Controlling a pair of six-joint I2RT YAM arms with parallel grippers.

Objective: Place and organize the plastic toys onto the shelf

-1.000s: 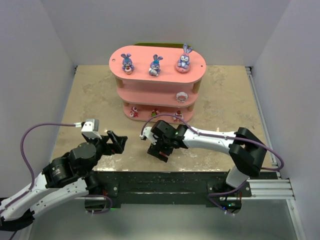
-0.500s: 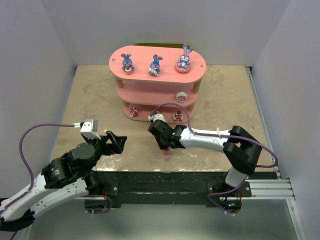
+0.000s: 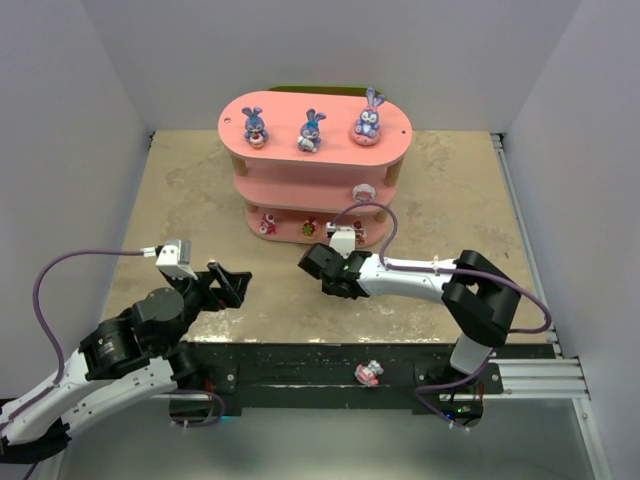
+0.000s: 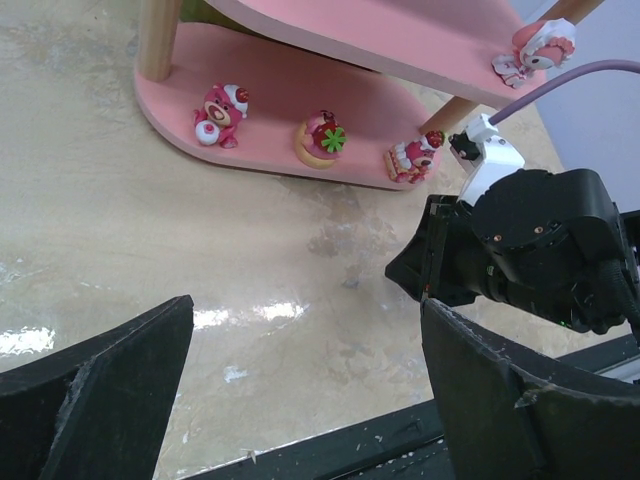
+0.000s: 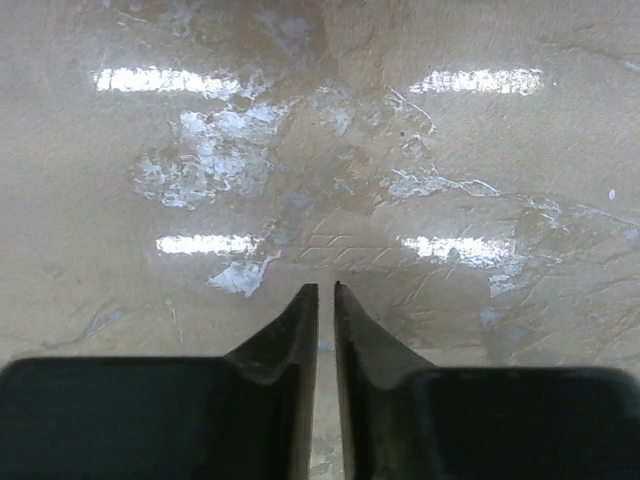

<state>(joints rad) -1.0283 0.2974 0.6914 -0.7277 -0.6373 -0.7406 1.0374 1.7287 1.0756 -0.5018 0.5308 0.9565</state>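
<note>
While L pincer (image 4: 307, 310) gapes wide, R pincer (image 5: 325, 290) sits pressed together over tabletop (image 5: 300, 150).

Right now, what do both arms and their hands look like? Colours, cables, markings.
The left arm and right arm have white links and black joints. The left hand and right hand are black, with tapered wedge fingers. A purple cable loops to a small white box on each wrist. No markings visible.
</note>
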